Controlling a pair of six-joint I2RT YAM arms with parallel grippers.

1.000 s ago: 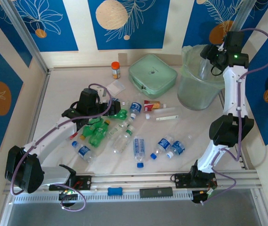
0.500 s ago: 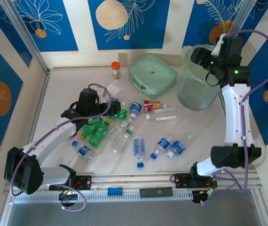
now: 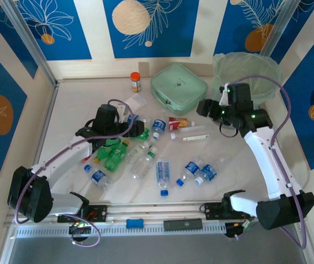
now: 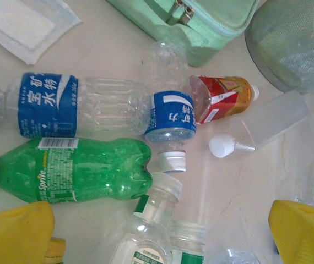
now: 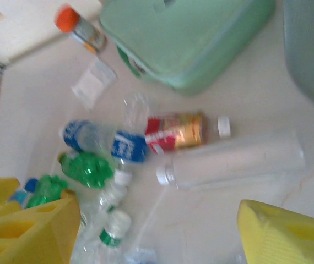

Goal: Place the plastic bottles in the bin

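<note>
The worktop (image 3: 69, 110) lies wide under the top camera, and the bin (image 3: 256, 74) stands at its far right corner, lined with a green bag. The mint case (image 3: 179, 85) sits flat just left of it. Now the right gripper (image 3: 204, 108) hangs near the bin's left side, fingers apart, holding nothing. Over at the pile's left end the left gripper (image 3: 128, 122) hovers spread wide, empty too. The bottles (image 3: 162, 171) lie scattered across mid-worktop: a green one (image 4: 85, 168) on its side below the left gripper, a red-labelled one (image 4: 223, 99) near the case. The jar (image 3: 136, 81) stands upright at the back.
</note>
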